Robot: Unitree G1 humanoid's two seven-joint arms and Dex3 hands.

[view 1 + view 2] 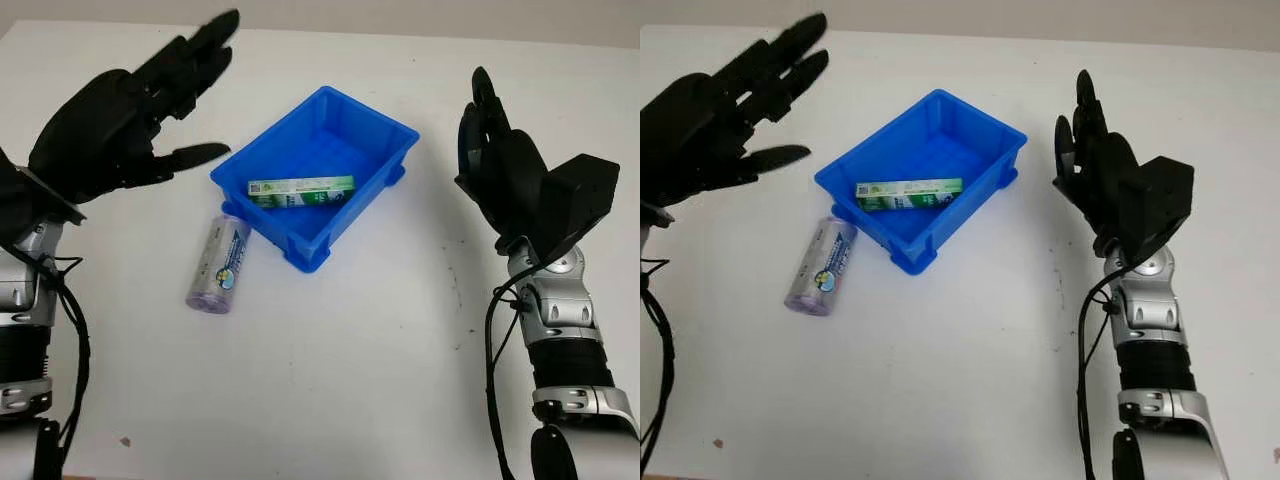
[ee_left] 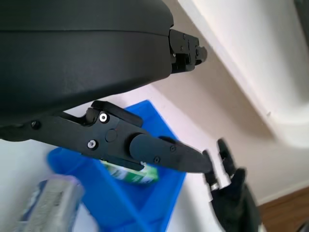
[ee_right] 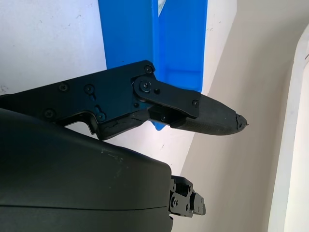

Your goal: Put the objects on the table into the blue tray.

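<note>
While both hands hold nothing, the left hand and right hand flank the blue tray, open.

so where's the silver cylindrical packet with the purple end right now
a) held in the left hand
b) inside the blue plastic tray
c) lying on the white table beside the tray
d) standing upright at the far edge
c, the silver cylindrical packet lies on its side on the white table, just outside the blue plastic tray, which holds a green and white box.

Bare table around purple tube, just beside blue tray.
</note>
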